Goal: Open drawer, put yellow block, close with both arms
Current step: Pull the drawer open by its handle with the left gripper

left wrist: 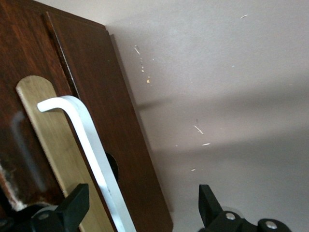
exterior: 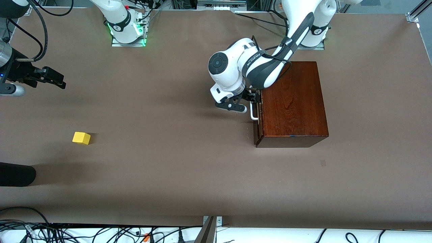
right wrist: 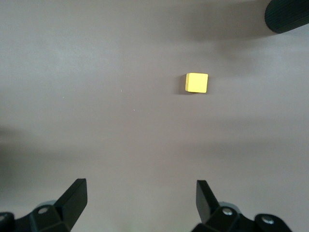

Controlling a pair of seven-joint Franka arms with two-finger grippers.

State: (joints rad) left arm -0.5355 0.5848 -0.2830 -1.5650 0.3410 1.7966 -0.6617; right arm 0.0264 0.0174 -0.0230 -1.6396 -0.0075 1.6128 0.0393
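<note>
while both pincers gape, left pincer (exterior: 251, 101) straddling one handle (exterior: 253, 113), one yellow block (exterior: 81, 138) lies apart.

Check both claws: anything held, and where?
Nothing held. The left claw is open around the drawer's handle, not yet clamped. The right claw is open over bare table, short of the block.

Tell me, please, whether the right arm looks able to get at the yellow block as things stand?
Probably yes. The right claw hangs open over bare table at the right arm's end, and the yellow block sits alone on the table nearby, with nothing touching or covering it.
</note>
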